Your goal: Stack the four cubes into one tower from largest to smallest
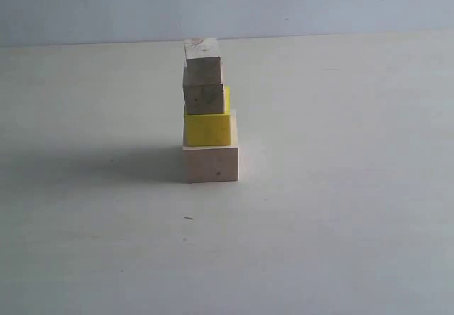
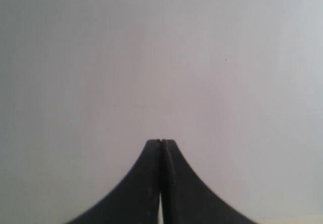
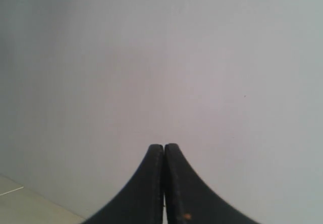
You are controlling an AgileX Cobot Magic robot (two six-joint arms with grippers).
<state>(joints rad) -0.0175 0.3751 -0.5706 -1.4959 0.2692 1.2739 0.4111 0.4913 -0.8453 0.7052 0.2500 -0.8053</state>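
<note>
1. The table [image 1: 340, 208] is the biggest thing. It is pale and flat, so cubes can stand on it without tipping.
2. The tower [image 1: 207, 113] stands on the table, and all four cubes are in it. No pincer is near it or touching it. I think the job is done.
3. The big wooden cube [image 1: 211, 163] is at the bottom. It is the widest, so it makes a firm base.
4. The yellow cube [image 1: 207, 129] sits on top of it, pushed a bit to one side and not in the middle.
5. The third cube [image 1: 205, 98] is small, with a grey face. It rests on the yellow one.
6. The top cube [image 1: 202, 63] looks about the same size. It sits a little off to one side but looks steady.
7. The left pincer [image 2: 161, 141] is pressed together and holds nothing. There is only a plain pale surface in front of its tips, and no cube.
8. The right pincer [image 3: 164, 146] is pressed together too, with nothing in it and no cube ahead of it.
9. Only the outside camera shows the tower, but it shows no arms at all. Only the wrist cameras show the pincers, but they miss the tower. So I cannot tell how far each pincer is from the tower.
</note>
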